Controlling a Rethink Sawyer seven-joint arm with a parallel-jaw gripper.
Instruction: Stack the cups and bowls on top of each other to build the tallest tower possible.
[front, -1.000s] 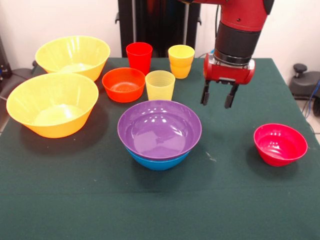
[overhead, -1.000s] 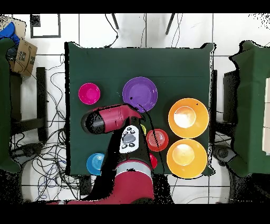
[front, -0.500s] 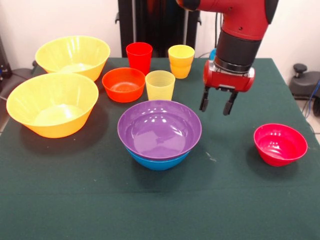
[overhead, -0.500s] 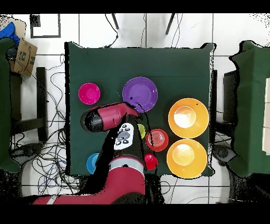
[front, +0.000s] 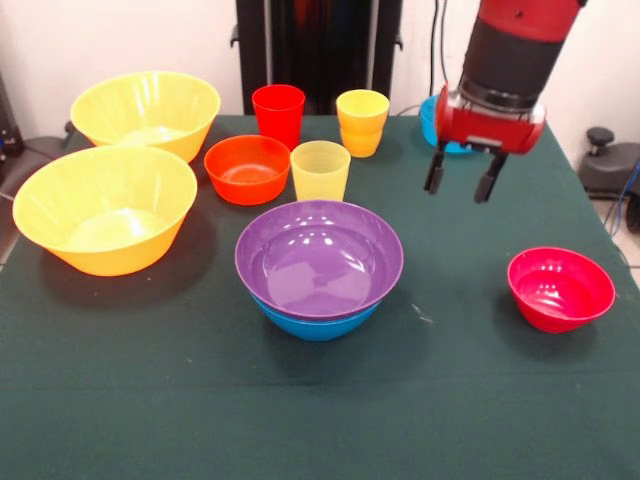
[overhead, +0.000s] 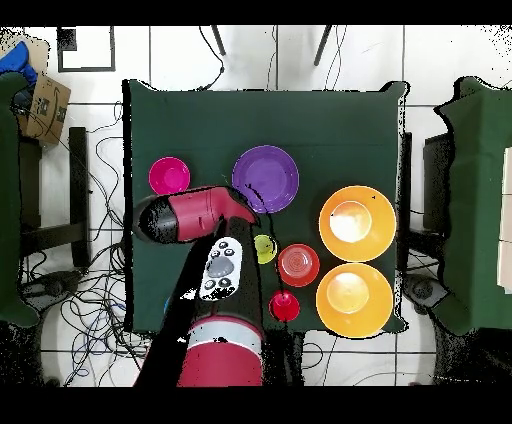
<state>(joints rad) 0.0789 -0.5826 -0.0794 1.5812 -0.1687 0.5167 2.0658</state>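
Observation:
My gripper is open and empty, hanging above the table to the right of the cups and behind the pink-red bowl. The tower is a wide purple bowl nested in a blue bowl at the table's middle. Behind it stand a pale yellow cup, an orange-red bowl, a red cup and two nested orange-yellow cups. Two large yellow bowls sit at the left. A light-blue bowl is mostly hidden behind the gripper.
The overhead view shows the purple bowl, the pink-red bowl and the yellow bowls on the green cloth. The arm covers the light-blue bowl there. Cables lie on the floor round the table.
The gripper has moved right in the front view and back toward the pedestal, away from the purple bowl. It stays open and empty. The bowls and cups have not moved.

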